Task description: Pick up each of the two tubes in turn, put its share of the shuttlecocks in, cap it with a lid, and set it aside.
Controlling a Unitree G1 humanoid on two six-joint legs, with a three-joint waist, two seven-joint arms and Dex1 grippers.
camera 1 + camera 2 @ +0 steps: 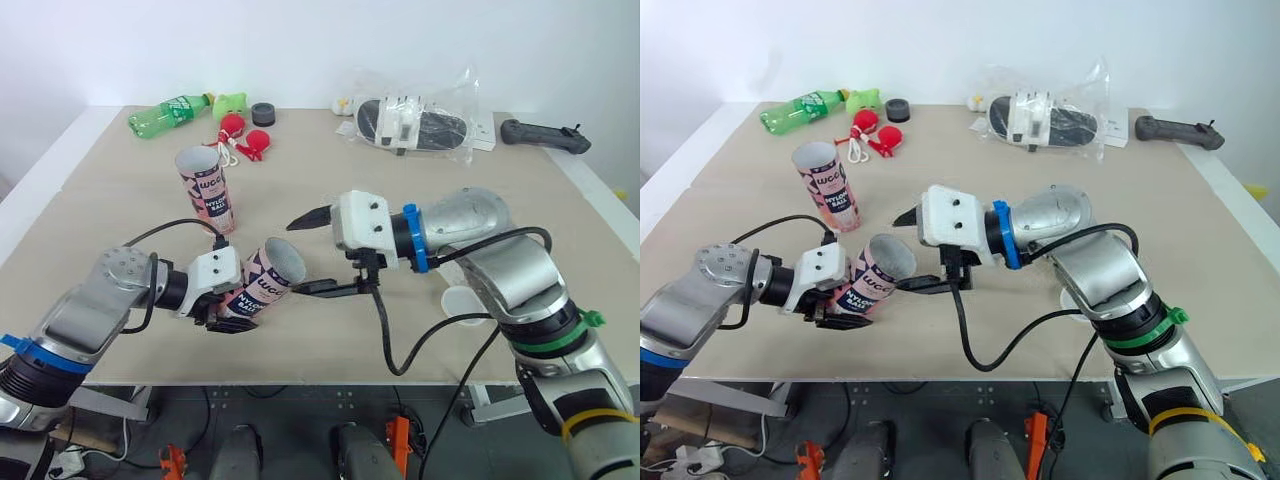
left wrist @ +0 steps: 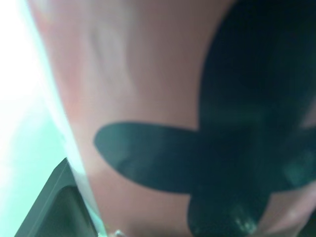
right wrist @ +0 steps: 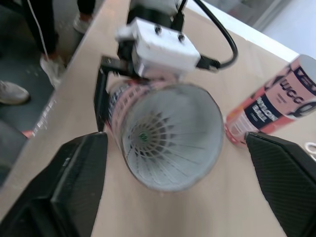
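Observation:
My left gripper (image 1: 226,308) is shut on a pink printed tube (image 1: 262,283), which it holds tilted low over the table with its open mouth facing my right gripper. In the right wrist view a white shuttlecock (image 3: 154,141) sits inside that tube (image 3: 165,131). My right gripper (image 1: 312,252) stands open just in front of the tube's mouth, one finger above it and one below, with nothing between them. A second pink tube (image 1: 206,189) stands upright and open behind the left arm. A black roll of tape lies at the far edge.
A green bottle (image 1: 171,115) and red items with cords (image 1: 245,137) lie at the back left. A clear plastic bag of gear (image 1: 415,120) and a black handle (image 1: 545,135) lie at the back right. A pale round disc (image 1: 461,302) rests under my right forearm.

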